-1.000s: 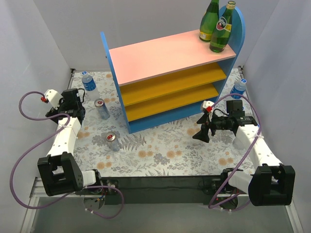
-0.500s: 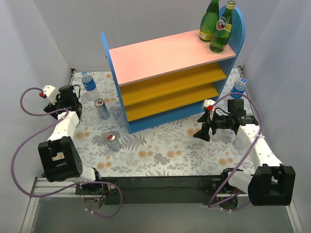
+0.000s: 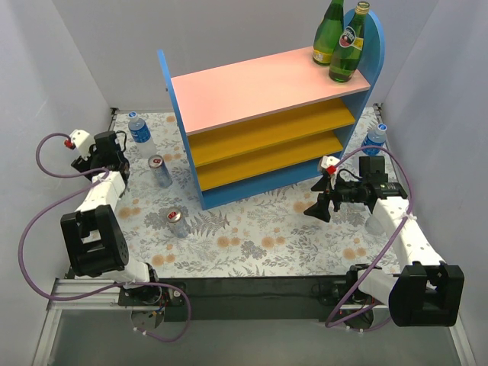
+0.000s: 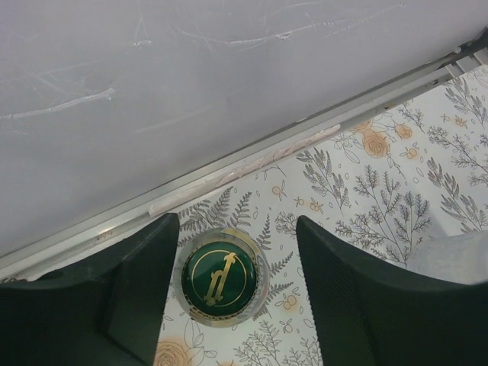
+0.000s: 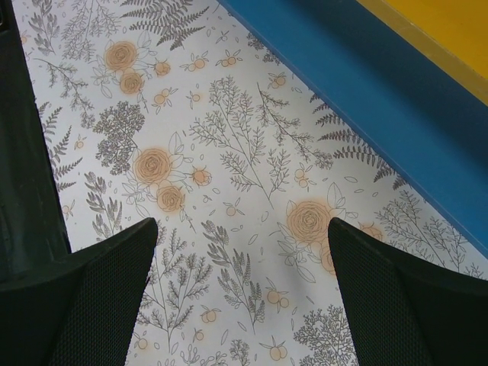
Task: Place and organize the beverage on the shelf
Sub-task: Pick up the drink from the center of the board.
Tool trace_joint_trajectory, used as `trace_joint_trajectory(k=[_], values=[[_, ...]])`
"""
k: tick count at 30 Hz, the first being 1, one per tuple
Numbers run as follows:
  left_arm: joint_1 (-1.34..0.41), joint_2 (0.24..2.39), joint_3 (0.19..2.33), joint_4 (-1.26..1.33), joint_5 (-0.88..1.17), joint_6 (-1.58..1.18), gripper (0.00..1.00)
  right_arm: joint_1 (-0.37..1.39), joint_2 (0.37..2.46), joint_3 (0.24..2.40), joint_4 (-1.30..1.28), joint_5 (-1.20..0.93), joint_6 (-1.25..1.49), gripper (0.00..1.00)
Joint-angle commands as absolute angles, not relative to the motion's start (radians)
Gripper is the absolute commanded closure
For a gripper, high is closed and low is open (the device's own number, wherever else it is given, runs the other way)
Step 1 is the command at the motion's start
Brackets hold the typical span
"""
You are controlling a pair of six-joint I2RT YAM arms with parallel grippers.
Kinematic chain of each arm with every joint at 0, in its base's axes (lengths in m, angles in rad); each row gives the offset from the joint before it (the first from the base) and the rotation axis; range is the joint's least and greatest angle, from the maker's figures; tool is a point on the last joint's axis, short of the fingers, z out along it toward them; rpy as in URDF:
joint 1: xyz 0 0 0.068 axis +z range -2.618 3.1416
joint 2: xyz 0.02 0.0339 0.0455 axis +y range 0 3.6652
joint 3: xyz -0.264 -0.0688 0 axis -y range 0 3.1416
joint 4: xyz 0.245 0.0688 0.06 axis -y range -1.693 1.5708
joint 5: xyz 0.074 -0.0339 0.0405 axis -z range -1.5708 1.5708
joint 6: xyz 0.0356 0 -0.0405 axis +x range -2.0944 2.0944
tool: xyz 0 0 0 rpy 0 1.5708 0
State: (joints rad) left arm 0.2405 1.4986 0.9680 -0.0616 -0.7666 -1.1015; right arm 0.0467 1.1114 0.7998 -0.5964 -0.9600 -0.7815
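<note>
In the left wrist view a green bottle cap with a gold emblem [image 4: 217,276] stands upright between the fingers of my left gripper [image 4: 236,255]. The left finger sits close against the cap, the right one stands well clear, so the gripper is open around it. From above, my left gripper [image 3: 107,151] hides that bottle by the left wall. Two green bottles [image 3: 345,47] stand on the pink top of the shelf [image 3: 252,88]. My right gripper [image 3: 317,207] hangs open over the mat at the shelf's blue base [image 5: 358,91], with nothing between its fingers [image 5: 107,274].
A clear bottle with a blue cap [image 3: 140,133] stands left of the shelf, another [image 3: 374,139] at its right end. Two silver-red cans [image 3: 159,171] [image 3: 177,222] stand on the floral mat [image 3: 259,236]. White walls close in on both sides.
My left arm has drawn back toward the left wall and over the green bottle, and its jaws have narrowed around the cap. The right arm has barely moved.
</note>
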Motion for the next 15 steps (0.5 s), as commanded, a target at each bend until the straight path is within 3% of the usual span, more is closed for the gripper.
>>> trace_joint_trajectory(k=[1, 6, 7, 8, 12, 15], values=[[0.245, 1.482, 0.983, -0.017, -0.775, -1.081, 0.40, 0.038, 1.089, 0.802, -0.598, -0.979, -0.781, 0.02], [0.244, 1.467, 0.960, -0.006, -0.753, -1.052, 0.60, 0.032, 1.085, 0.801, -0.598, -0.982, -0.782, 0.02], [0.244, 1.456, 0.948, 0.027, -0.750, -1.048, 0.74, 0.032, 1.085, 0.799, -0.598, -0.983, -0.782, 0.02], [0.244, 1.450, 0.940, 0.032, -0.747, -1.040, 0.81, 0.031, 1.083, 0.802, -0.598, -0.983, -0.782, 0.02], [0.245, 1.410, 0.914, 0.055, -0.742, -1.014, 0.99, 0.028, 1.081, 0.802, -0.597, -0.986, -0.782, 0.02], [0.245, 1.358, 0.891, 0.075, -0.741, -0.993, 1.00, 0.026, 1.077, 0.802, -0.598, -0.989, -0.782, 0.02]])
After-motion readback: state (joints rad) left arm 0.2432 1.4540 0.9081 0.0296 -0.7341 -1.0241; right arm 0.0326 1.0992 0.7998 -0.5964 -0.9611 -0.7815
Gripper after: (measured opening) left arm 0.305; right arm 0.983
